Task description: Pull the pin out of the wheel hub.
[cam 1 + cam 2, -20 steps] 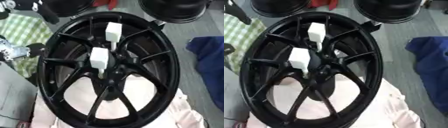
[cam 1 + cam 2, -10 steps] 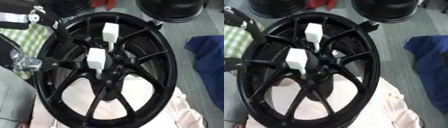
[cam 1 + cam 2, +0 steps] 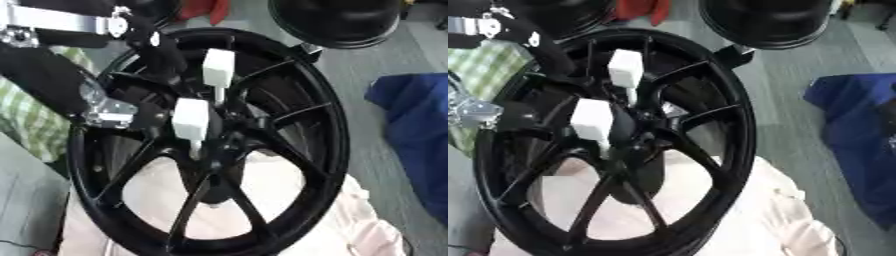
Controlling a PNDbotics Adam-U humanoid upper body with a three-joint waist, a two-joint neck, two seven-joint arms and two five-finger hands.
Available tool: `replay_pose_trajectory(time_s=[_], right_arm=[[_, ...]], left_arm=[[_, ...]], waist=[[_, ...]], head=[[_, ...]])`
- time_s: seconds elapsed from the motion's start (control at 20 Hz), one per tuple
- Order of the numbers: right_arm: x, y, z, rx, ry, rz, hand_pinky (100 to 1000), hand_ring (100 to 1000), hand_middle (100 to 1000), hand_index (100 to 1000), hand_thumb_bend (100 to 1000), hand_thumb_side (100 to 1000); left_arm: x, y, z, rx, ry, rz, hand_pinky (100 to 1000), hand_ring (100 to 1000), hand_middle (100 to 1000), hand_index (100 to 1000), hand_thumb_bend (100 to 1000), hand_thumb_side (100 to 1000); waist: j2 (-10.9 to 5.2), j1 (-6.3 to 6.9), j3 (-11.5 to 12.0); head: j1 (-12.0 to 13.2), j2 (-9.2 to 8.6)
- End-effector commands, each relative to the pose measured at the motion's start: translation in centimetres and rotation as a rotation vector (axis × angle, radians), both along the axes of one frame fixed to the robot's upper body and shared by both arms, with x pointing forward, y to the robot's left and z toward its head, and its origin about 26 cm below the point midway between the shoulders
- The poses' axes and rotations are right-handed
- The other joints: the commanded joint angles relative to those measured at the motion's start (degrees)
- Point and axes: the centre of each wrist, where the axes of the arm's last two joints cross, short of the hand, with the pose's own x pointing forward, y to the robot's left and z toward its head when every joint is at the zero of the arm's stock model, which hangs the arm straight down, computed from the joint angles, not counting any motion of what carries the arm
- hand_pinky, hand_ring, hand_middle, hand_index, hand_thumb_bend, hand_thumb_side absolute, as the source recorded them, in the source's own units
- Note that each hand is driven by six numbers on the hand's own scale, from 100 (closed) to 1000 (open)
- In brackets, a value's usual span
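While the left hand (image 3: pixel 153 50) reaches over the rim, its fingers too dark to read as apart or closed | two white-headed pins (image 3: pixel 191 120) stand in the black wheel hub (image 3: pixel 229 145) centre | step: approach | next: closing on one pin's head.

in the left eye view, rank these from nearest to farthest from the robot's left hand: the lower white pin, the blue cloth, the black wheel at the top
From the left hand:
1. Lower white pin, just right of it at the hub.
2. Black wheel at the top, upper right.
3. Blue cloth, far right.
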Motion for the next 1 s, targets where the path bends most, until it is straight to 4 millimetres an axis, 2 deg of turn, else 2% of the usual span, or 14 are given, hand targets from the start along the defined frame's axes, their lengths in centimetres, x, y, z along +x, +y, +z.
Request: replay_pose_trajectory(time_s=[0.05, 0.15, 0.35, 0.7, 1.0], right_arm=[[-0.1, 0.1, 0.9, -0.023, -0.013, 0.008, 739, 630, 538, 735, 290, 304], [0.0, 0.1, 0.9, -0.021, -0.010, 0.010, 739, 629, 537, 735, 289, 305], [0.0, 0.2, 0.9, -0.015, -0.007, 0.011, 738, 627, 535, 734, 288, 306], [0.1, 0.3, 0.9, -0.001, -0.006, 0.011, 737, 623, 532, 732, 286, 306], [0.2, 0.4, 0.9, 0.009, -0.004, 0.012, 737, 622, 531, 731, 285, 307]], left_arm=[[0.0, -0.6, 0.5, -0.019, -0.006, 0.043, 933, 810, 738, 901, 456, 555], [0.0, -1.1, 0.4, -0.002, -0.003, 0.047, 948, 829, 742, 908, 524, 500], [0.5, -1.8, 0.0, 0.073, -0.010, 0.056, 941, 831, 740, 907, 588, 432], [1.8, -2.3, -0.7, 0.152, 0.011, 0.088, 930, 849, 757, 876, 614, 466], [2.9, -2.7, -1.6, 0.174, 0.030, 0.120, 879, 841, 758, 878, 606, 445]], waist=[[-1.42, -0.06, -0.03], [-1.40, 0.01, -0.08], [-1.29, 0.08, -0.19], [-0.99, 0.13, -0.42], [-0.64, 0.13, -0.67]], head=[[-0.17, 0.06], [-0.10, 0.20], [0.06, 0.34], [0.51, 0.71], [1.01, 0.95]])
